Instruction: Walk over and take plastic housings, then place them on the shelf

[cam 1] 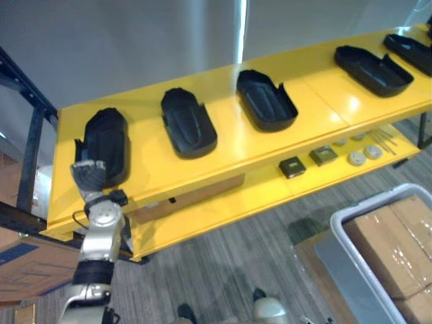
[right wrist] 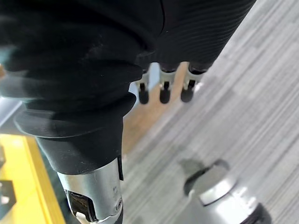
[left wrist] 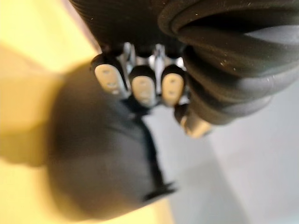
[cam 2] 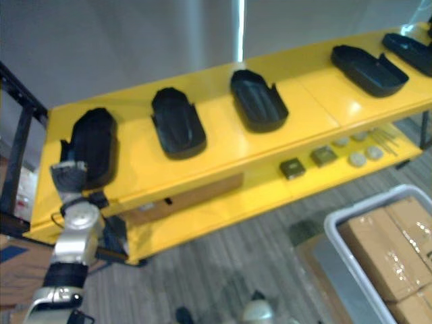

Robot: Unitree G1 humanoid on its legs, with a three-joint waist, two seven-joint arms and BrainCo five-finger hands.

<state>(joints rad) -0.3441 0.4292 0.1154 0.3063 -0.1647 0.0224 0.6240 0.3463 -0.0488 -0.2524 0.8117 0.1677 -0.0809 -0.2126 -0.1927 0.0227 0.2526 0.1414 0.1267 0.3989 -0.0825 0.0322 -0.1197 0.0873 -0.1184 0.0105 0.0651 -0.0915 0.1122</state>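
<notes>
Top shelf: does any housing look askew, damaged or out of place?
Nothing stands out. The black housings lie spaced in a row on the yellow shelf, none tipped or overlapping; the left hand is at the leftmost housing.

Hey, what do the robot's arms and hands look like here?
The left arm is silver-grey with a black band, its left hand under a dark ribbed cover. The right hand has the same ribbed cover and silver fingers with dark tips.

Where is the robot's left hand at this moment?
In the left eye view, the left hand is at the left end of the yellow shelf, on its upper board, at the near end of the leftmost black plastic housing.
</notes>
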